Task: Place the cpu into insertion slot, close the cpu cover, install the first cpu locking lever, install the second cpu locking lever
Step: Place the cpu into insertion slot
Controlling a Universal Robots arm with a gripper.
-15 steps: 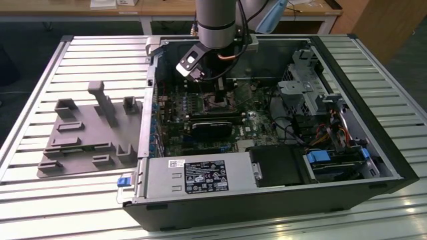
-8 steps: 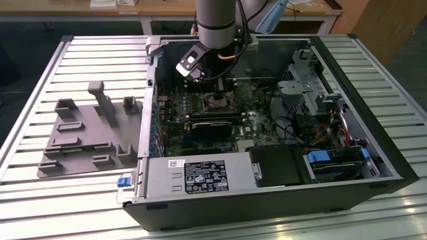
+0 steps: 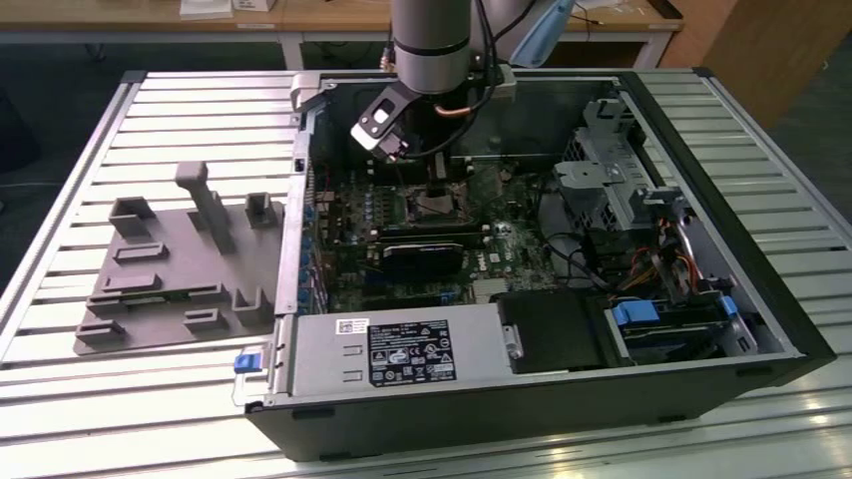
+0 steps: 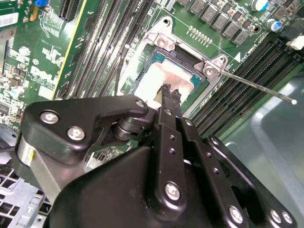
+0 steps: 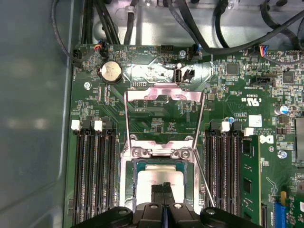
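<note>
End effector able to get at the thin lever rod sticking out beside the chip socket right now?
Likely yes. The lever rod stands clear over the memory slots with nothing covering it, and the end effector is down at the chip just beside it.

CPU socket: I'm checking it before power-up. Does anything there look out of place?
Yes. The cover is flipped back, which leaves the chip bare. A thin lever also sticks out sideways, unlatched. The gripper hangs over the chip with its fingers together.
</note>
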